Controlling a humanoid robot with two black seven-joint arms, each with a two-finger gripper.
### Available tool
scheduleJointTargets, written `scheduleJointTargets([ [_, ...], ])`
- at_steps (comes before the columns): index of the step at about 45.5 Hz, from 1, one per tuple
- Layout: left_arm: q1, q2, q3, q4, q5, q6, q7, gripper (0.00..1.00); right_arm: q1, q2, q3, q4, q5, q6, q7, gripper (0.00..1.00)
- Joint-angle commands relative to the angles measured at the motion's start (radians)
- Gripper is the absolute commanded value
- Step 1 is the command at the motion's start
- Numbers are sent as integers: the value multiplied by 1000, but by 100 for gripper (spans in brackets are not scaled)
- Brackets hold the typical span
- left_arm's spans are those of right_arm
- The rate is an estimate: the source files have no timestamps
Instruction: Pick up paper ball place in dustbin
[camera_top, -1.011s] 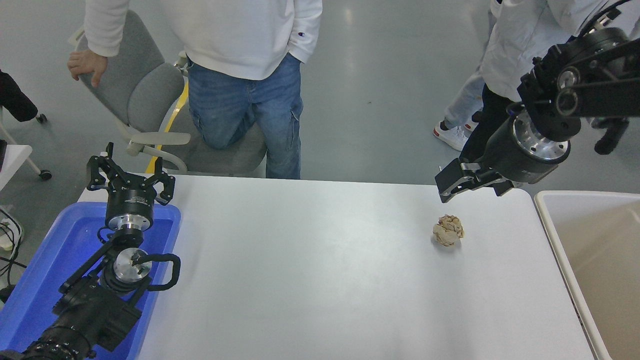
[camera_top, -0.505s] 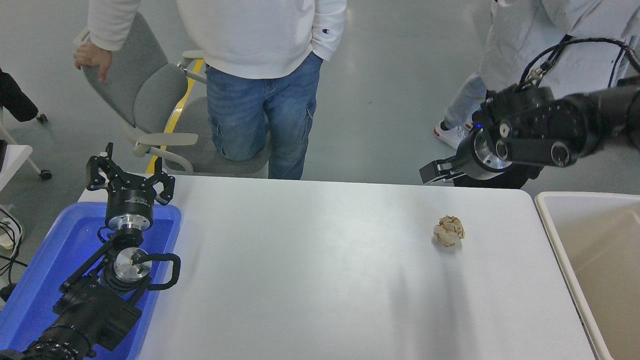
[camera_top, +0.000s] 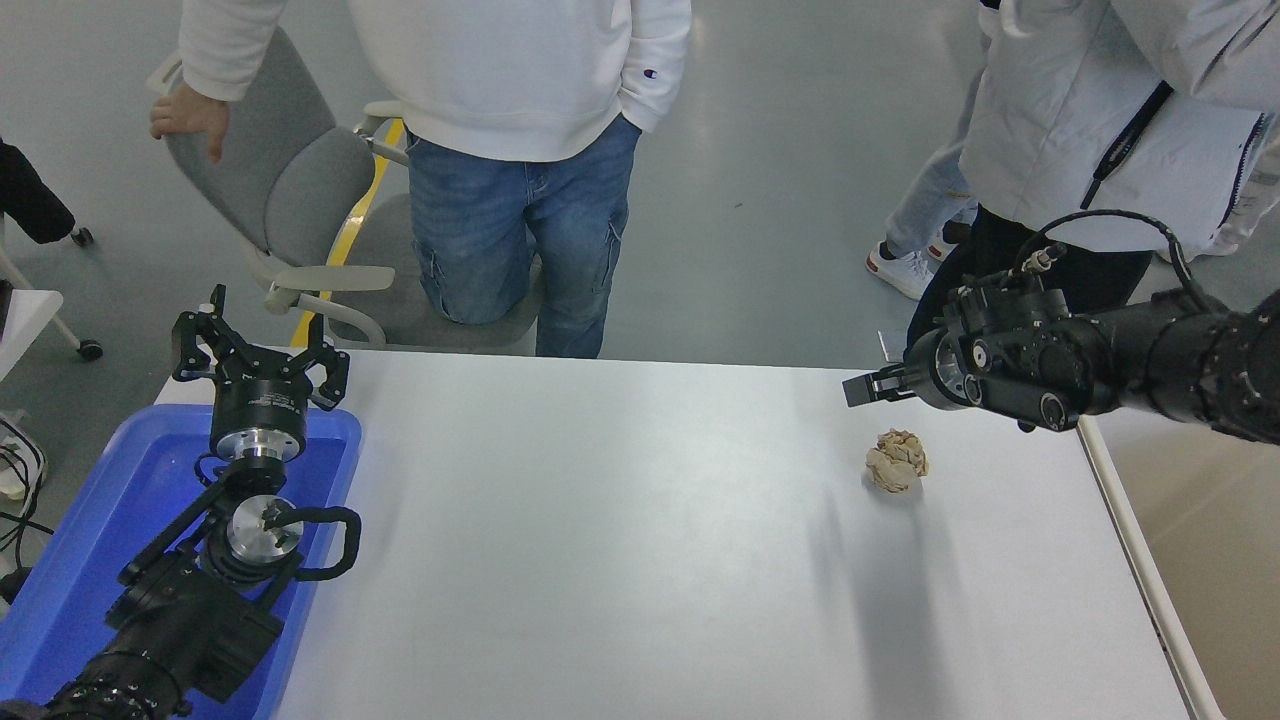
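Right claw (camera_top: 862, 386) hangs low over the bench (camera_top: 620, 540), just beyond the paper ball (camera_top: 897, 461) and not touching it; its opening can't be told. Dustbin (camera_top: 1190, 560) stands at the bench's right edge. Left claw (camera_top: 260, 350) rests spread over the blue tray (camera_top: 90, 530).

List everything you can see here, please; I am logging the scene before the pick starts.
paper ball: one, beige-tan, on the table, right of middle, untouched.
dustbin: one, beige inside with a pale rim, at the table's right edge.
table: one, white, filling the lower picture.
tray: one, bright blue, at the table's left end.
office chair: one, grey, beyond the table at upper left.
people: three at the far side, one in a white sweatshirt and jeans, one in a pale jacket, one mostly hidden behind the pale jacket.
left gripper: black, open, parked over the tray.
right gripper: black, above and just beyond the ball, not touching it.
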Motion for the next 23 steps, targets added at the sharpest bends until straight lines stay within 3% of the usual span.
scheduleJointTargets([
  [1,0,0,0,0,0,0,0,99,-124,29,28,-105,-19,-34,2,100],
  [23,0,0,0,0,0,0,0,99,-225,68,39,-180,-19,-102,0,98],
])
